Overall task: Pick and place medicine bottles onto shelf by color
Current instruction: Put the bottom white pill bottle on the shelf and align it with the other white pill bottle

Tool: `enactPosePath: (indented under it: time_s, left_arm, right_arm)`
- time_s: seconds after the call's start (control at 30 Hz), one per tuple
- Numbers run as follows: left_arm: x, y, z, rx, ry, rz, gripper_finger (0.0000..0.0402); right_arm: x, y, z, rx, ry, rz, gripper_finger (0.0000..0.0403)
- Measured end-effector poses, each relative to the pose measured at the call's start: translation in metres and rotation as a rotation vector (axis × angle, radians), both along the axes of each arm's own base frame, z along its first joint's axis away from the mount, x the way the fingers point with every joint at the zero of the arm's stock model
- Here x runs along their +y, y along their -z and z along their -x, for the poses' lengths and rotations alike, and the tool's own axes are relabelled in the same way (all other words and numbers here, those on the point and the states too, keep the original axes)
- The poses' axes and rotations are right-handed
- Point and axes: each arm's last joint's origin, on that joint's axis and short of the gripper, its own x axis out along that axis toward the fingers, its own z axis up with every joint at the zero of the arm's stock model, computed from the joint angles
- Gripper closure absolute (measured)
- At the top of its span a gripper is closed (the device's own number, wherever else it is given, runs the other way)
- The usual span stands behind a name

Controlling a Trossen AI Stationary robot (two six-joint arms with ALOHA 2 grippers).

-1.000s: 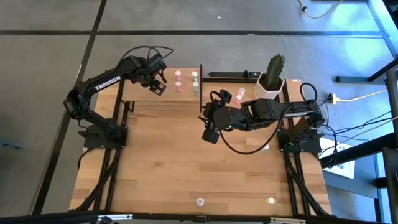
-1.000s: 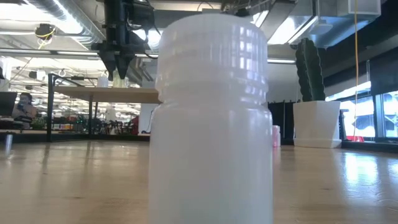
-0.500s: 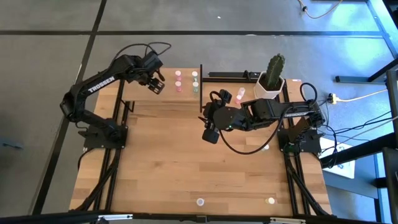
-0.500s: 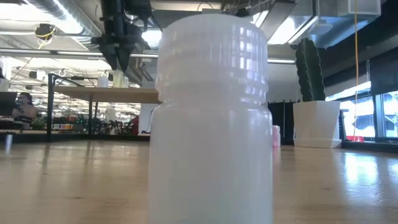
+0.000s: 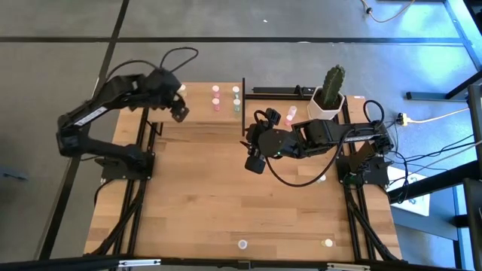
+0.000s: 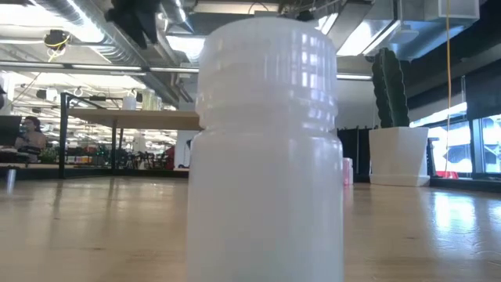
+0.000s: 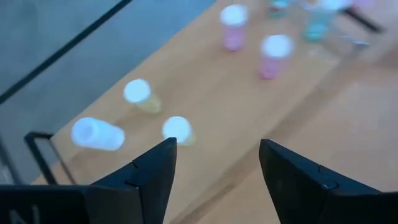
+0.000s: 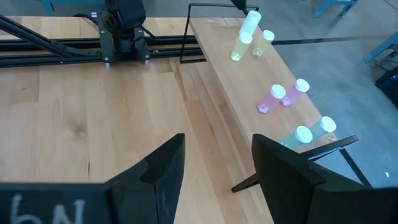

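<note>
1. Wooden tabletop [image 5: 226,203] fills the high view, grey floor around it; the low view looks across it into a bright hall, where a person sits far off at one side.
2. Left gripper [image 5: 178,110] hangs over the shelf [image 5: 197,110] at its outer end, arm folded back in a sharp elbow toward its base; its fingers [image 7: 151,174] stand apart with nothing between them.
3. Right gripper [image 5: 254,159] hovers over mid-table just beside the shelf's inner end, arm stretched flat across from its base; jaws parted, empty.
4. Some lettering can be read on both grippers.
5. On the shelf: two pink bottles [image 8: 283,96], two pale green bottles [image 8: 311,132] and two pale yellow bottles [image 8: 252,45] all stand upright, caps up, in pairs; a white bottle [image 7: 97,134] near the yellow pair stands upright too.
6. Another white bottle [image 6: 266,149] stands upright right against the low camera; one more bottle stands at the table's near edge; a potted cactus [image 5: 330,92] sits beyond the right arm.
</note>
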Motion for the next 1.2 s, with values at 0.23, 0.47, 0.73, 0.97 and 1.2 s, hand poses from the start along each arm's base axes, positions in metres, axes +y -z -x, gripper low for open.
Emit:
enactPosePath:
  time_s: [0.23, 0.47, 0.73, 0.97, 1.2]
  left_arm:
    - [-0.041, -0.014, 0.012, -0.062, 0.24, -0.056, 0.0179]
    - [-0.075, -0.016, 0.009, -0.082, 0.477, -0.066, 0.0179]
    - [-0.114, -0.006, -0.01, -0.173, 0.715, -0.07, 0.0179]
    - [-0.15, 0.021, -0.025, -0.244, 0.886, -0.06, 0.0179]
    - [-0.181, 0.047, -0.028, -0.299, 1.019, -0.038, 0.0179]
  right_arm:
    - [0.0, 0.0, 0.0, 0.0, 0.0, 0.0, 0.0214]
    - [0.0, 0.0, 0.0, 0.0, 0.001, 0.0, 0.0214]
    - [0.0, 0.0, 0.0, 0.0, 0.0, 0.0, 0.0215]
    - [0.0, 0.0, 0.0, -0.002, 0.0, -0.001, 0.0215]
    - [0.004, 0.001, -0.001, 0.031, -0.126, -0.036, 0.0215]
